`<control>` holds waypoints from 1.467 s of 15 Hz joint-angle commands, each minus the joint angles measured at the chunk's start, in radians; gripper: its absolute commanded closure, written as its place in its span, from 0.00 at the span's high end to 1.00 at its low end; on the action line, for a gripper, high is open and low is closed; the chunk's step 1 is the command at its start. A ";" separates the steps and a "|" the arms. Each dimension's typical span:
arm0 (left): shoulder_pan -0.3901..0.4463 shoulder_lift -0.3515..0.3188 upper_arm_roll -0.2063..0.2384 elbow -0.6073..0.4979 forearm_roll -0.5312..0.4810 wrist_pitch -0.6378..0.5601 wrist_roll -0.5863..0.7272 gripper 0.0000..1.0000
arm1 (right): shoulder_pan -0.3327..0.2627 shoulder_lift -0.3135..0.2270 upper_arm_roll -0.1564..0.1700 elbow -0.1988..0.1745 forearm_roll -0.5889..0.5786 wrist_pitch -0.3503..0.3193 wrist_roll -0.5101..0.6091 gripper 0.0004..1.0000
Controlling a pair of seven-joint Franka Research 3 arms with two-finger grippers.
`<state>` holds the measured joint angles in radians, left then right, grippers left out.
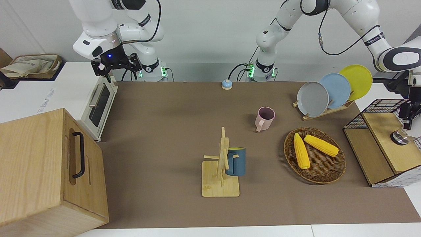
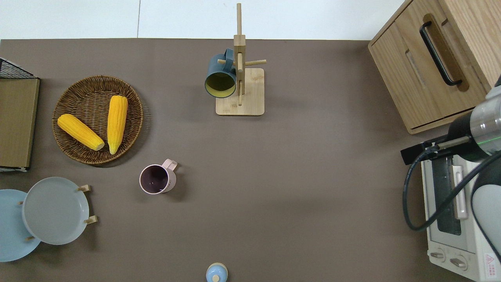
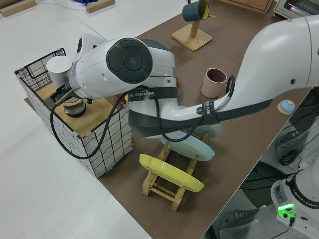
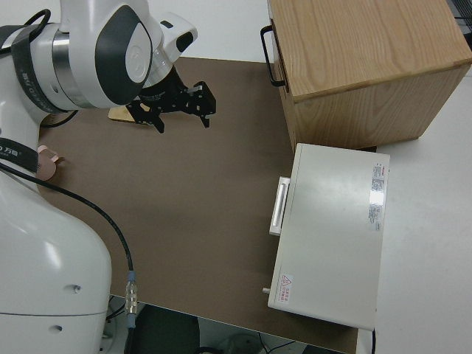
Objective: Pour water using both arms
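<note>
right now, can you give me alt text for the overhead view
A brown table holds a pink mug near the middle, a blue mug hanging on a wooden mug rack, and a wicker basket with two corn cobs. Plates, a toaster oven and a wooden cabinet line the edges.
</note>
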<state>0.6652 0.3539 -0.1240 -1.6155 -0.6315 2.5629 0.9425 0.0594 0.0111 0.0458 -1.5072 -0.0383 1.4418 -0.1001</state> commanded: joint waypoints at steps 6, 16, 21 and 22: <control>0.007 0.001 0.021 0.166 0.396 -0.378 -0.321 1.00 | -0.006 -0.006 0.002 0.001 0.015 0.002 -0.010 0.99; -0.045 -0.185 0.004 0.099 0.547 -0.684 -0.513 1.00 | -0.006 -0.006 0.002 0.001 0.015 0.000 -0.010 0.99; -0.147 -0.295 0.003 -0.043 0.549 -0.684 -0.681 1.00 | -0.006 -0.006 0.002 0.001 0.015 0.000 -0.010 0.99; -0.173 -0.315 0.003 -0.067 0.549 -0.688 -0.706 1.00 | -0.006 -0.006 0.002 0.001 0.015 0.000 -0.010 0.99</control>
<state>0.5590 0.1373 -0.1310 -1.5638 -0.1089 1.8739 0.3228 0.0594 0.0111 0.0458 -1.5071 -0.0383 1.4418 -0.1001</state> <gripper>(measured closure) 0.000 0.013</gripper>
